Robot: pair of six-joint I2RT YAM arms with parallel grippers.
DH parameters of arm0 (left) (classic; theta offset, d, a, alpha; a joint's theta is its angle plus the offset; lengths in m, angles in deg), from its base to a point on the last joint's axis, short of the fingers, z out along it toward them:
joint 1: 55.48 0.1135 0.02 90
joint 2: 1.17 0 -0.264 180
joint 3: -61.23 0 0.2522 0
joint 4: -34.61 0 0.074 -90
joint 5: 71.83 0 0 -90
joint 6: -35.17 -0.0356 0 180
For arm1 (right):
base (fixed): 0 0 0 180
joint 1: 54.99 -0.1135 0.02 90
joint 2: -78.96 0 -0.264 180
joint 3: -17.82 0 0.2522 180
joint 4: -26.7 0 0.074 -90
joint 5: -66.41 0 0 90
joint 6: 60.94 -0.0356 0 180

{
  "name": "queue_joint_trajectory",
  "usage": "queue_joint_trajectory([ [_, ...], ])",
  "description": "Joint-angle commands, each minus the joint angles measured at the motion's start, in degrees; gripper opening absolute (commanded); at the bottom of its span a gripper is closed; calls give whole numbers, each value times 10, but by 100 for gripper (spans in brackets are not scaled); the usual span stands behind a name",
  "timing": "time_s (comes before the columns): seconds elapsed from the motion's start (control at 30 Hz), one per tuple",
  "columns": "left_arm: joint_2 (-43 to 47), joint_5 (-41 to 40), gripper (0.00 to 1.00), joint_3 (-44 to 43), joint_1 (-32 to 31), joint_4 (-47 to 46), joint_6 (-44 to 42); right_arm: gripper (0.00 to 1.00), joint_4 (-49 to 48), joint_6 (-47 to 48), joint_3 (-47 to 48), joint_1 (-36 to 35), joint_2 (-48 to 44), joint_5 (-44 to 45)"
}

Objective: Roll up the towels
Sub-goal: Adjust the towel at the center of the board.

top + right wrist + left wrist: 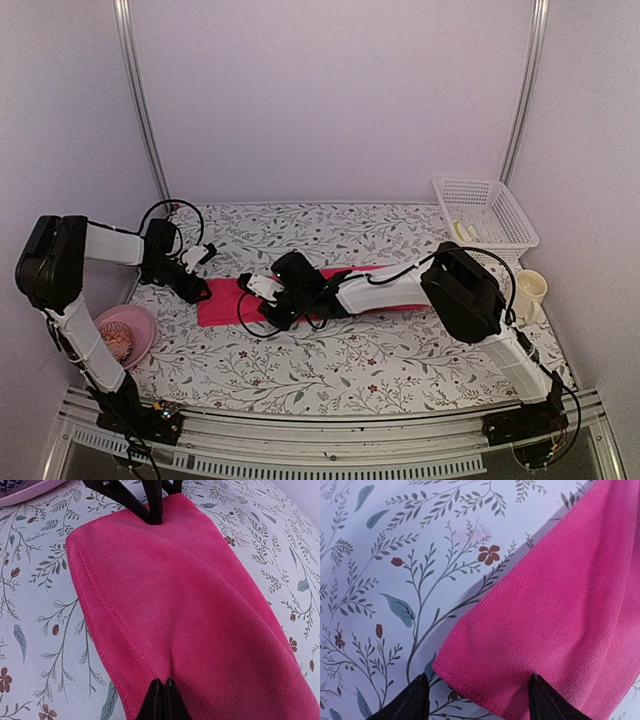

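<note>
The pink towel (222, 306) lies folded flat on the flowered table, mid-left. It fills the right wrist view (190, 610) and the right side of the left wrist view (560, 610). My left gripper (479, 700) is open, its two fingertips straddling the towel's near corner; in the top view it is at the towel's left end (197, 291). My right gripper (162, 698) is shut, pinching a ridge of the pink towel, and stands over the towel's middle (264, 292). Something pale yellow-green (463, 231) lies in the basket; I cannot tell whether it is the other towel.
A white slatted basket (488, 192) stands at the back right. A cream cup (529, 291) stands near the right edge. A pink bowl (140, 318) with something in it sits front left, and its rim also shows in the right wrist view (20, 495).
</note>
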Motion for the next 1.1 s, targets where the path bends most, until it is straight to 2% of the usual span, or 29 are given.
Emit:
queue_joint_trajectory([
  [0.0,-6,7,68,2,1,1,0,2,7,-3,15,-3,-1,-9],
  [0.1,-6,8,68,2,1,0,0,3,10,-4,15,-3,-8,-15],
  [0.27,-7,3,68,1,1,-1,0,11,19,-8,15,-3,-12,-16],
  [1.07,-34,-137,66,-3,1,-32,-3,10,37,-14,17,-3,-29,-19],
])
